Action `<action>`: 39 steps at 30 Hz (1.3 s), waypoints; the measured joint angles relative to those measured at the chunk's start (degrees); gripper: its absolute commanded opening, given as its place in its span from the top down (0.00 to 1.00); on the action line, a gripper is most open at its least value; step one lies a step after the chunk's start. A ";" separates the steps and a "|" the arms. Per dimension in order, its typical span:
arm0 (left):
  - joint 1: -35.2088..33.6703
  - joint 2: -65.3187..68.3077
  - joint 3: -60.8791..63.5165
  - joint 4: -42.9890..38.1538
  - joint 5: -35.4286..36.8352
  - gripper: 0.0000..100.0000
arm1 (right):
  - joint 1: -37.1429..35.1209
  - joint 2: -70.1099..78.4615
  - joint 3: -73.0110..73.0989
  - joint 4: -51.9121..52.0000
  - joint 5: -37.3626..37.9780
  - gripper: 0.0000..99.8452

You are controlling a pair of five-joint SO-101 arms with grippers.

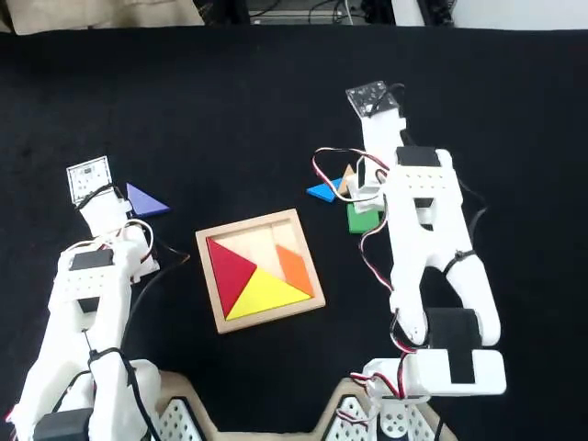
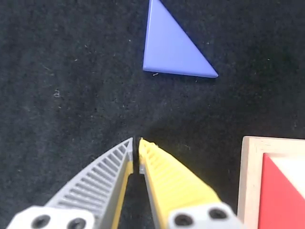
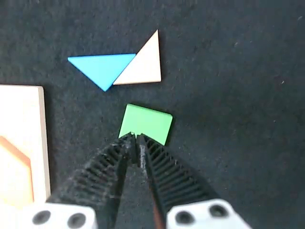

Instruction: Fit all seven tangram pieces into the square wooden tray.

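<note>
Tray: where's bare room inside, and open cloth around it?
Inside the tray, bare wood lies along the far side, between red triangle and orange piece. Open cloth spans beyond the tray, from purple triangle to blue triangle. Crowded: blue, cream triangle, green square cluster together.

High cam: fixed overhead, looks down on whole table (image 1: 230,110). L wrist cam: close to surface, sighting along left gripper (image 2: 136,143); shares purple triangle (image 2: 171,45) + tray (image 2: 250,181) corner w/ high cam. R wrist cam: same, along right gripper (image 3: 136,139); shares green square (image 3: 147,123), tray edge.
</note>
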 measured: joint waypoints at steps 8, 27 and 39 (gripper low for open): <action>0.00 0.00 0.00 0.00 0.00 0.97 | -7.91 0.53 -1.93 0.09 -0.18 0.98; -1.67 18.73 -33.05 16.62 -21.89 0.83 | -12.13 0.53 12.84 -19.52 -3.34 0.98; -1.67 44.75 -48.97 19.34 -0.62 0.82 | -12.04 0.53 14.86 -22.68 -3.43 0.98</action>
